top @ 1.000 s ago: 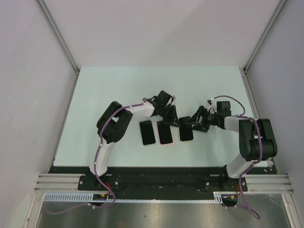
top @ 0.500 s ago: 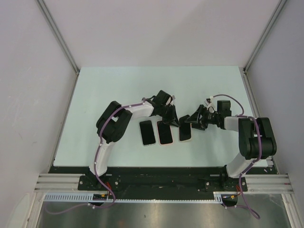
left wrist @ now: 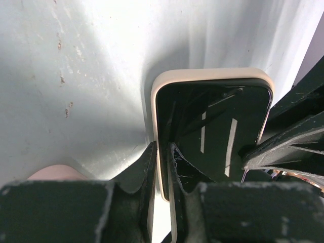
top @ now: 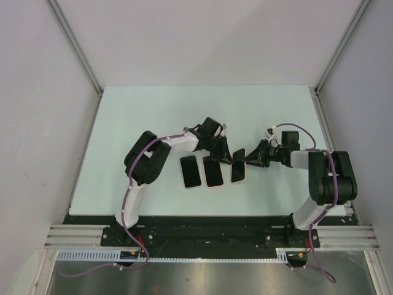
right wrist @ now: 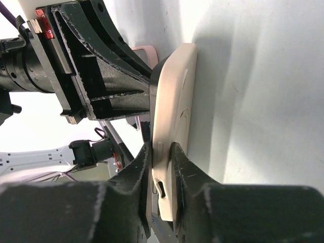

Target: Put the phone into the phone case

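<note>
The phone [left wrist: 212, 131] lies screen up inside the cream phone case [left wrist: 212, 73]. The pair sits a little right of the middle of the tabletop [top: 153, 117], nearer its near edge, just beside two other phones [top: 191, 171] [top: 213, 171] lined up to its left. From the right wrist view the case seems tipped up along one long side rather than flat. Whether every corner of the phone is fully seated cannot be told.

The left gripper [left wrist: 162, 152] stands narrow, its jaws nipping the thin long-side wall of the case, one finger outside the rim and one on the glass side. The right gripper [right wrist: 161, 152] is also drawn narrow, clamped across the opposite long side with one finger on the dark face and one on the cream back, close to a side cut-out.

The phone is likely stiff, fairly dense for its size, and slick on the glass, so a hard pinch on the screen risks a slip or a scratch. The case looks like a soft, springy shell whose lip bends and grips. Hold is best taken on the long edges, away from the cut-outs, with the case wall peeled outward while the phone is pressed down flat at the corners, not at the middle.
</note>
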Available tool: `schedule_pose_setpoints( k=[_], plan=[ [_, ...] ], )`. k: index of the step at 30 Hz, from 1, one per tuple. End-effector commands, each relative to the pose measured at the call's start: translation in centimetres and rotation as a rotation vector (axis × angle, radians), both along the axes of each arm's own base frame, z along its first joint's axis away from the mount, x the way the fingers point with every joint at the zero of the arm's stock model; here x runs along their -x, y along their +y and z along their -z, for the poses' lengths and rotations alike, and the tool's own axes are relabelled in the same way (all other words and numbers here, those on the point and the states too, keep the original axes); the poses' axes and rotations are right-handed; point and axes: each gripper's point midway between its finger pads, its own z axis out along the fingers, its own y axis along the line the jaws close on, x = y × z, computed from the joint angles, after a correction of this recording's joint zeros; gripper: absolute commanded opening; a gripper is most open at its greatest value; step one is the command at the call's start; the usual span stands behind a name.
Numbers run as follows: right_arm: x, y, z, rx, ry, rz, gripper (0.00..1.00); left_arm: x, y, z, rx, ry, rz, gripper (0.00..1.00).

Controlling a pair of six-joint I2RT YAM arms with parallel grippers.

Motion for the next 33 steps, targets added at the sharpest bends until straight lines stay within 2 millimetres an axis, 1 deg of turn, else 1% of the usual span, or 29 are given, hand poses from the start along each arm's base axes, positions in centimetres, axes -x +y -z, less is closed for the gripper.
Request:
schedule_pose_setpoints(
  k=[1,5,9,10,11,13,14,18,19,20,21,22,23,25,26,27,29,30,31,32,33],
  plan=[
    [-0.1,0.6,-1.0,-0.027,-0.04,-0.035,0.13,2.6,-1.3,0.2,0.009,0.028,0.049,0.18],
    [-0.3,0.1,-0.5,0.026,-0.035,-0.005,0.0,2.9,-1.5,0.0,0.013,0.026,0.057,0.18],
    [-0.2,-0.1,-0.1,0.047,-0.015,0.007,0.01,2.9,-1.6,0.1,0.01,0.023,0.057,0.19],
    [-0.1,-0.1,0.0,0.045,-0.005,0.011,0.07,2.9,-1.6,0.1,0.01,0.023,0.057,0.19],
    [0.0,-0.1,0.1,0.041,0.005,0.009,0.19,2.9,-1.7,0.1,0.01,0.023,0.058,0.19],
    [0.2,0.1,0.1,0.028,0.018,0.002,0.3,2.9,-1.8,0.1,0.011,0.023,0.057,0.19],
    [0.4,0.2,0.1,0.019,0.029,-0.005,0.39,2.9,-1.8,0.2,0.011,0.023,0.059,0.18],
    [1.0,0.2,0.5,0.043,0.044,-0.014,0.42,2.9,-2.0,0.2,0.011,0.022,0.06,0.19],
    [1.1,0.1,0.6,0.051,0.046,-0.014,0.41,2.8,-2.0,0.1,0.013,0.02,0.058,0.19],
    [1.0,0.1,0.7,0.063,0.041,-0.009,0.38,2.8,-2.1,0.1,0.013,0.02,0.06,0.19],
    [1.4,0.0,1.0,0.069,0.07,-0.007,0.33,2.9,-2.1,0.1,0.013,0.02,0.061,0.19],
    [1.4,-0.1,1.0,0.076,0.067,-0.007,0.28,2.9,-2.1,0.0,0.013,0.02,0.06,0.19],
    [1.4,-0.2,1.1,0.082,0.07,-0.002,0.17,2.8,-2.1,-0.1,0.014,0.019,0.06,0.19],
    [1.2,-0.2,0.8,0.086,0.056,0.003,0.09,2.7,-2.1,-0.4,0.015,0.007,0.061,0.19],
    [1.2,-0.2,0.6,0.085,0.052,0.004,0.02,2.6,-2.1,-0.6,0.011,-0.004,0.062,0.2],
    [1.0,-0.2,0.2,0.084,0.041,0.006,0.0,2.1,-2.0,-1.2,0.006,-0.037,0.056,0.22],
    [0.7,-0.3,-0.5,0.08,0.024,0.014,0.0,1.4,-1.8,-2.5,-0.009,-0.091,0.068,0.25],
    [0.5,-0.2,-1.2,0.071,0.005,0.015,0.0,1.0,-1.7,-3.2,-0.011,-0.115,0.069,0.27],
    [0.3,-0.2,-1.9,0.06,-0.021,0.014,0.0,0.5,-1.6,-5.3,-0.005,-0.16,0.075,0.32],
    [0.3,0.0,-2.7,0.034,-0.026,0.015,0.0,-0.2,-1.3,-6.4,0.003,-0.182,0.066,0.34],
    [0.3,0.0,-3.3,0.021,-0.028,0.017,0.0,-0.4,-1.1,-7.4,0.013,-0.198,0.066,0.39]
  ],
)
